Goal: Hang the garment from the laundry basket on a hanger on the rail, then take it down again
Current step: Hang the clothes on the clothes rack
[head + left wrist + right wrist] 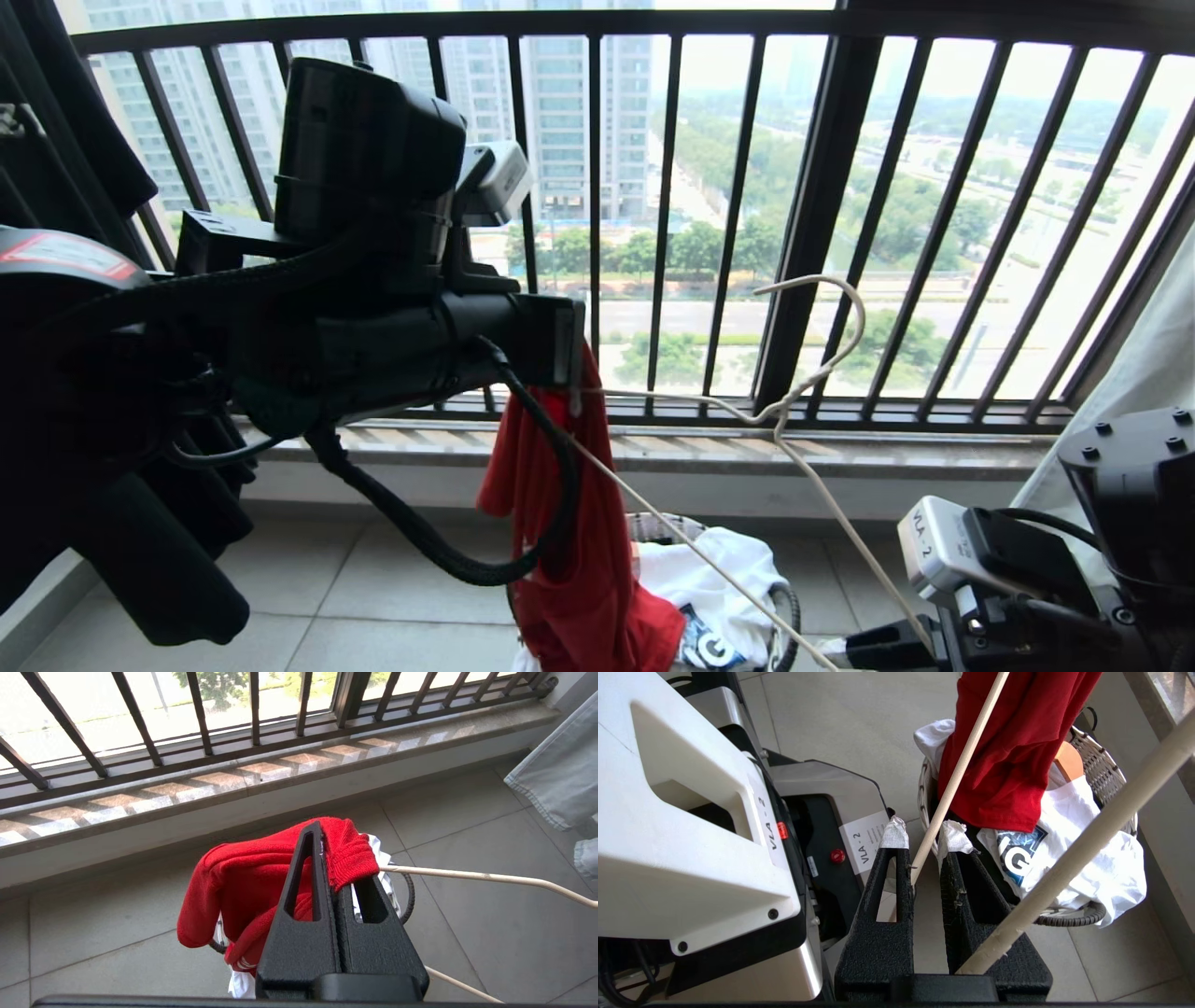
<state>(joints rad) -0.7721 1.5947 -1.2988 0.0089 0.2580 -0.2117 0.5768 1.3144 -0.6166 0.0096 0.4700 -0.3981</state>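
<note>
Two grippers busy, each with its own job. Up high, the left gripper (334, 858) has its jaws clamped tight on a fold of the red T-shirt (569, 523), right at a ribbed edge that looks like the collar, so the rest of the shirt hangs straight down with its tail dipping into the laundry basket (1099, 765) below. Holding it by the collar makes sense: the neck opening is where a hanger has to go in. Low on the other side, the right gripper (922, 835) has its taped fingertips nearly closed around one thin arm of the white wire hanger (812, 373), gripping it near the end, with the hook rising toward the window bars (812, 215). One end of the hanger reaches right over to the left gripper, already inside the pinched collar, its arm running in under the ribbed edge. White clothing (1087, 858) sits heaped in the basket. No rail in sight here, so the hanging step is not yet done.
</note>
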